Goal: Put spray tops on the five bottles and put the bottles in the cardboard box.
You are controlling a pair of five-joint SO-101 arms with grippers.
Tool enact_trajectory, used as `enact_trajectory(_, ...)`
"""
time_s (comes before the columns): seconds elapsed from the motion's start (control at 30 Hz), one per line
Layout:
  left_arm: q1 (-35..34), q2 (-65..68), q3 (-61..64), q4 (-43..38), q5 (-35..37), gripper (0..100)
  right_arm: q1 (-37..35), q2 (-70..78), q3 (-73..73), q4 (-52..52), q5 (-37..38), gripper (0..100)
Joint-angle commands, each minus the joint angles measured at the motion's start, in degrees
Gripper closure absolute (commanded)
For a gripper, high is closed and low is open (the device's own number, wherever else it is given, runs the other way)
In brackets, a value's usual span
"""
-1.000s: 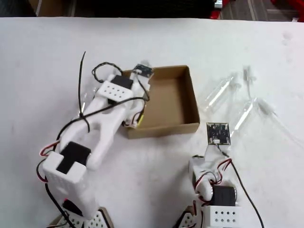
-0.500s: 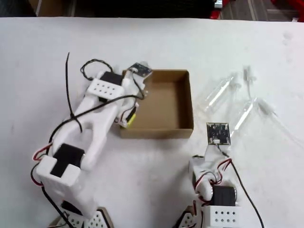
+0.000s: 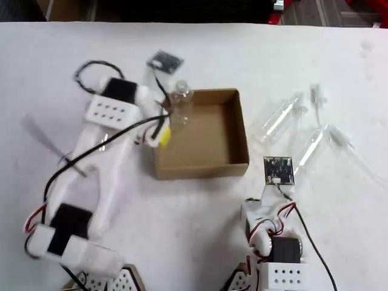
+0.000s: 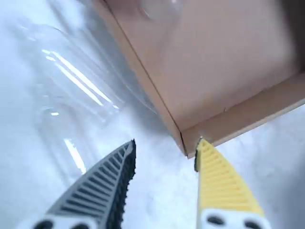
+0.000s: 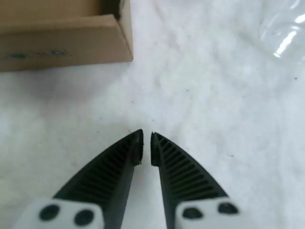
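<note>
Bottle [image 3: 180, 103] now upright at cardboard box [image 3: 200, 168] 10 o'clock corner; your left claw [image 4: 166, 143], jaws apart, pulled back; right claw [image 5: 147, 136] closed, empty.

The shallow brown cardboard box [image 3: 200, 170] is matt paperboard. The clear cylindrical plastic bottles [image 3: 280, 118] look glossy and smooth. The white table covering [image 3: 291, 54] looks like fuzzy cloth.

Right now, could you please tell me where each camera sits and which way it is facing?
High view: fixed above the table, looking down on both arms, cardboard box, loose bottles.
Left wrist view: on its arm, facing past the left end effector to a box corner and clear bottle.
Right wrist view: on its arm, facing past the right end effector to table and box corner.
All three share the box.
</note>
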Motion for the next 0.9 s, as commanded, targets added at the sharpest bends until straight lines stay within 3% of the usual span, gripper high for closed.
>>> enact_trajectory(0.0,-5.41,-7.25,-5.54,2.11,1.14,80,0.22,-0.13,0.53,0.48,-0.35,98.4)
enact_trajectory(0.1,-12.44,-7.69,-6.68,0.7,1.23,80,0.22,-0.13,0.53,0.48,-0.35,98.4)
enact_trajectory(0.2,-18.95,-4.09,-5.8,-5.8,1.32,80,0.22,-0.13,0.53,0.48,-0.35,98.4)
enact_trajectory(0.33,-21.67,5.58,-9.67,-10.2,4.66,80,0.22,-0.13,0.53,0.48,-0.35,98.4)
enact_trajectory(0.53,-20.88,21.23,-24.62,-6.15,10.02,80,0.22,-0.13,0.53,0.48,-0.35,98.4)
enact_trajectory(0.87,-21.32,46.81,-46.42,4.22,-1.67,80,0.22,-0.13,0.53,0.48,-0.35,98.4)
